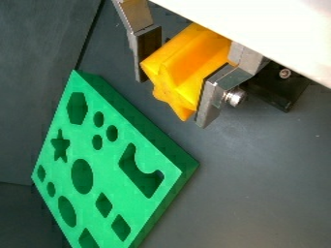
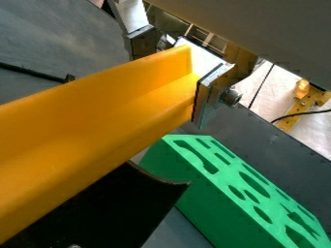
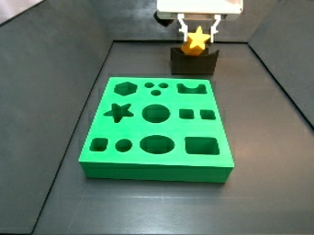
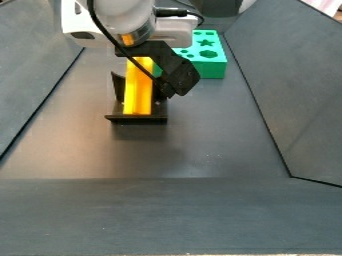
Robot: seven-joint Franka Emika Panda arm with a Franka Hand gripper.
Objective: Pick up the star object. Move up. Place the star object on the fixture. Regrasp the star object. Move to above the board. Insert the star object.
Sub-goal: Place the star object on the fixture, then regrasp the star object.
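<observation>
On dark surface (image 3: 147,202) w/ grey walls, board (image 3: 157,128) lies; at its 12 o'clock, pincer (image 3: 196,37) clamps star object (image 3: 196,39) atop fixture (image 3: 194,62).

The gripper (image 1: 184,70) has bare-metal fingers clasping the smooth plastic-looking star object (image 1: 185,68), near the matt green board (image 1: 106,165).

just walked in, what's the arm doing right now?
The gripper is at the fixture, behind the board in a side view. Its fingers are closed on the star object, the orange-yellow bar, which lies on the fixture in a side view. So it is at the fixture stage; the bar is not yet over the board, and the board's star hole is empty.
</observation>
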